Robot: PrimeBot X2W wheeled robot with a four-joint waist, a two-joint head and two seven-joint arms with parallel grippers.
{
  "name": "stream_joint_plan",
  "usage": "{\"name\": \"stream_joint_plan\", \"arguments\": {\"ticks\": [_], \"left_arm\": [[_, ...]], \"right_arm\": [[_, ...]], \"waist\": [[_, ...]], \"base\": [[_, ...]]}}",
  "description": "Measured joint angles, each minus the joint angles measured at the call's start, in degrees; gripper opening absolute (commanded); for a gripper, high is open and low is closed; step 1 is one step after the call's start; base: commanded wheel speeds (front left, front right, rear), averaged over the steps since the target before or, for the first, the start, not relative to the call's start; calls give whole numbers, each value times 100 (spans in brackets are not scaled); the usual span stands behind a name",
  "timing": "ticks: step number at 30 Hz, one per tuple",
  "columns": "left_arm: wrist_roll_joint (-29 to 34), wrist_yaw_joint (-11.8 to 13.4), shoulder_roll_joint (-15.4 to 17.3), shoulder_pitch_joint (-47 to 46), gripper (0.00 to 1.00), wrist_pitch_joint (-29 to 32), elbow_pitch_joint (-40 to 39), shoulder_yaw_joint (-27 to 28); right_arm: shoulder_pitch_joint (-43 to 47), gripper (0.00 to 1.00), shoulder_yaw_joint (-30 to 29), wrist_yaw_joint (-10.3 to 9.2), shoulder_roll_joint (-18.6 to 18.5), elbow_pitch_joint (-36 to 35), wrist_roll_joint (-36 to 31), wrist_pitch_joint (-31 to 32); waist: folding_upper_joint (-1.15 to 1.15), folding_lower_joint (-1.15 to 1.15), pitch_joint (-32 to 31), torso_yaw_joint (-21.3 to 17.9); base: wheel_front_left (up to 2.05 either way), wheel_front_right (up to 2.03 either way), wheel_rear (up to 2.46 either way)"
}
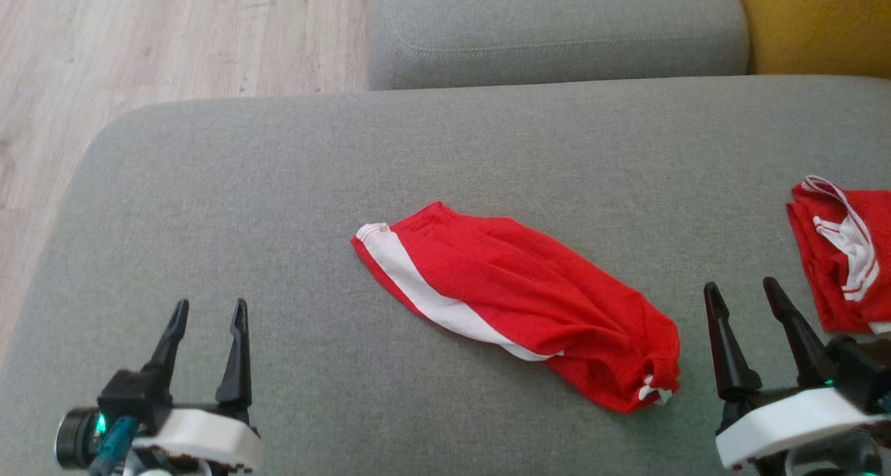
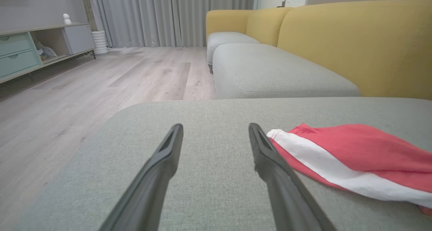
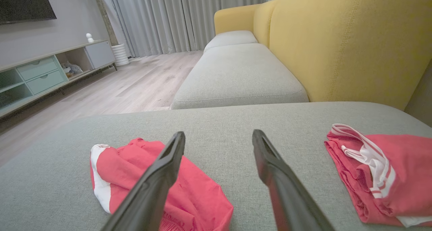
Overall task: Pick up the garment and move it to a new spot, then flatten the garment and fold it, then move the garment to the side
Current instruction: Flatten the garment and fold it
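Nearest the robot, the left gripper is at the lower left of the head view above the grey seat cushion, its two dark fingers spread wide with nothing between them; the right gripper is at the lower right, spread just as wide and also holding nothing; between them on the same cushion lies the garment, red with a white stripe along one edge, rumpled and slanting from upper left to lower right, touched by neither gripper; the left wrist view sets its striped end just beside that arm's right-hand finger, while the right wrist view has it partly behind that arm's left-hand finger; a second red garment with white trim lies folded at the head view's right edge, just past the right gripper, and the right wrist view gives more of its outline; farther off come another grey cushion, the yellow backrest and the pale wood floor; the wrist views add the room beyond, with grey curtains, a low cabinet with pale green drawers and, from the right wrist, a dark screen on the wall.
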Motion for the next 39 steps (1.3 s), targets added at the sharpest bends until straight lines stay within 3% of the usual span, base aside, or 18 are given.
{"name": "stream_joint_plan", "arguments": {"ticks": [20, 26, 35, 39], "left_arm": [[-59, 100, 34, 88, 100, 88, -181, -11], [-58, 137, 32, 35, 100, 87, -210, -31], [-58, 33, -58, -569, 100, -119, 13, -55], [-58, -54, -129, -655, 100, -178, 203, -86]], "right_arm": [[-12, 100, 205, 0, 0, 3, -16, 278], [-34, 100, 842, 0, -35, 535, 24, 1274], [-981, 100, 1292, 0, -386, 1497, -23, 1354], [-1261, 100, 1447, 0, -571, 1975, -38, 1717]], "waist": [[0, 1, 48, -13], [0, 1, 250, 37], [0, 2, 713, 209], [0, 2, 849, 306]], "base": [[0, 0, 0], [0, 0, 0], [0, 0, 0], [0, 0, 0]]}}
